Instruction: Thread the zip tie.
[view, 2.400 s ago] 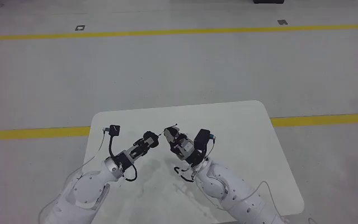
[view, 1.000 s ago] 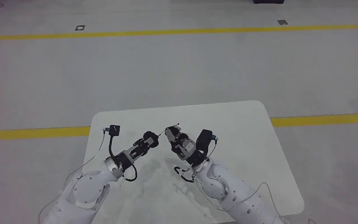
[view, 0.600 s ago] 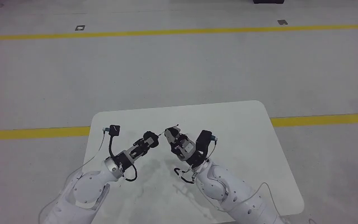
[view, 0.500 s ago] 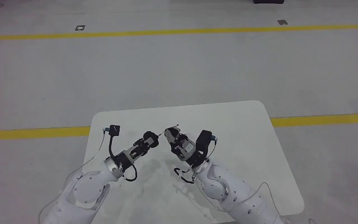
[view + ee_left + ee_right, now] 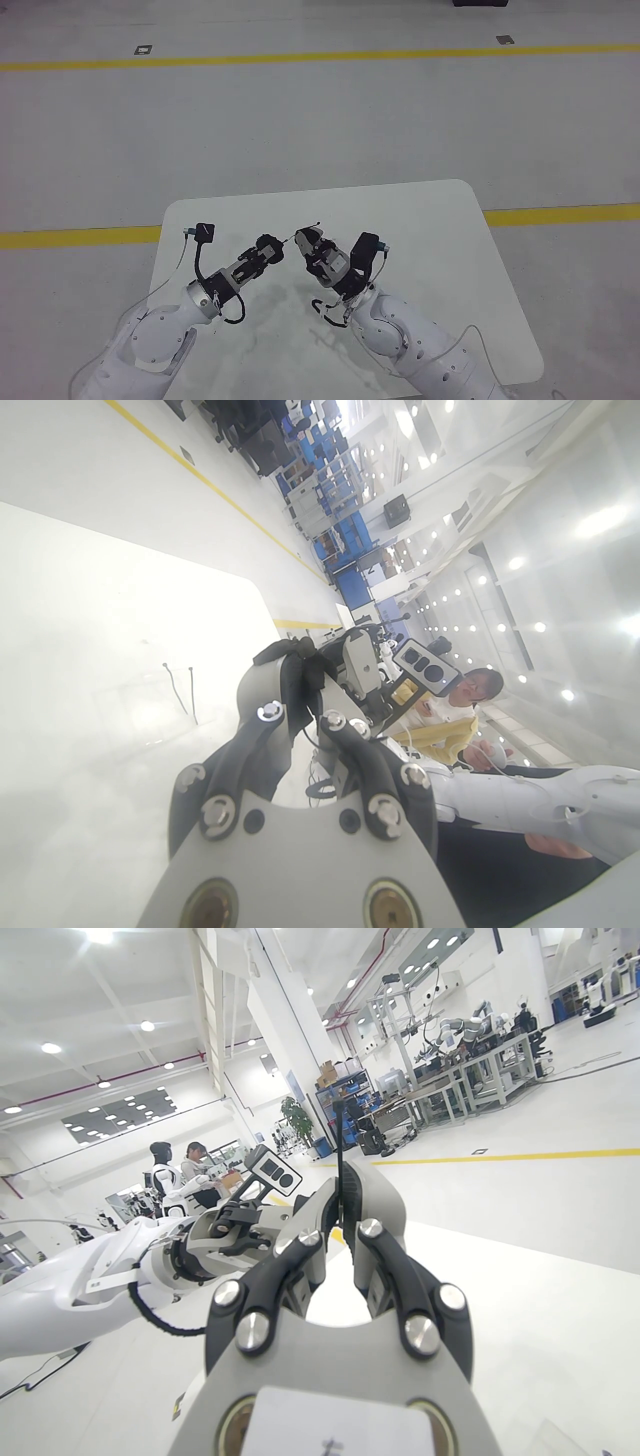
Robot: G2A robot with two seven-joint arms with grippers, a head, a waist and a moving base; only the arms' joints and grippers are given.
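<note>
White table (image 5: 440, 230) below. Right gripper (image 5: 342, 1190) clamps zip tie (image 5: 340, 1143): likely light, springy, slick; hold near the tip. Left gripper (image 5: 270, 246) pinched closed, contents unclear.

The left gripper (image 5: 270, 246) and right gripper (image 5: 304, 240) hung tip to tip above the white tabletop (image 5: 440, 230). Each blocked the other's path straight ahead, with only a narrow gap between them. A thin black zip tie (image 5: 340, 1148) stuck out past the right gripper's clamped tips. Beyond both grippers, and outward from each on the side away from the other, the tabletop lay open. A pair of thin dark strips (image 5: 191, 695) lay flat on it past the left gripper.
</note>
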